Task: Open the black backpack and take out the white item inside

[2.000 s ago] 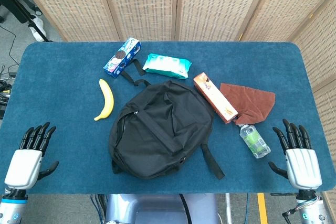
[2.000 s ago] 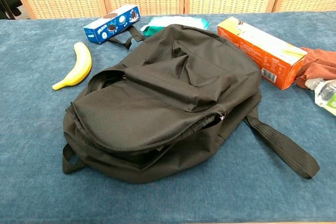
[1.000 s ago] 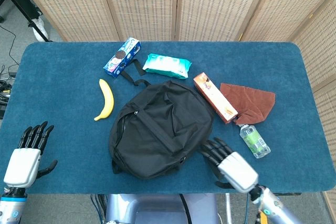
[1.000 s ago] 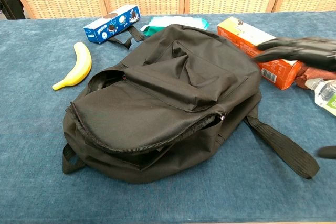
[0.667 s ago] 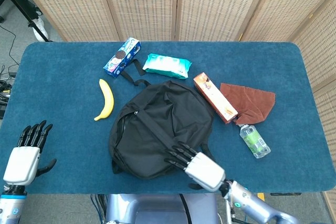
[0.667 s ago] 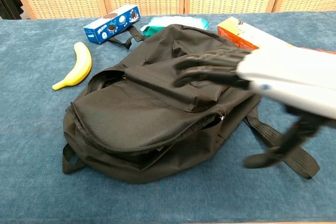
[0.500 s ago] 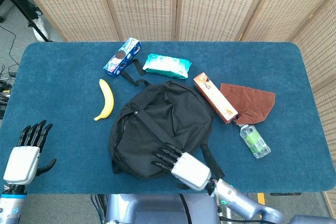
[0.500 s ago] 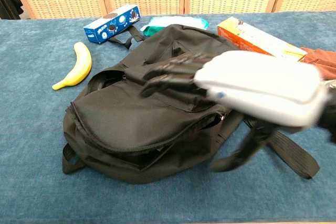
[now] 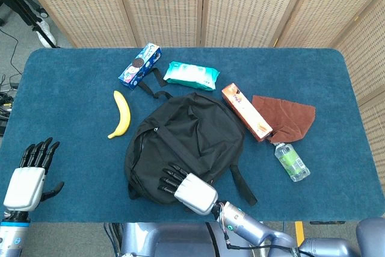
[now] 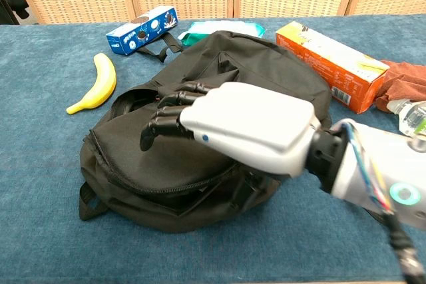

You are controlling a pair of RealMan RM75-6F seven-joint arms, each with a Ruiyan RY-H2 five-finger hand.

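The right hand (image 10: 229,124) hovers palm-down over the black backpack (image 10: 133,157), blocking the chest view's sight of the bag's middle and the right end of its zipper opening; whether the fingers (image 10: 163,121) touch the fabric cannot be told, and nothing inside the bag is visible. Right of the backpack, the brown cloth (image 10: 406,84) and the water bottle (image 10: 413,119) are cut off by the chest view's edge. Left of the backpack, the left hand (image 9: 27,179) shows only in the head view, its arm running off the bottom edge.
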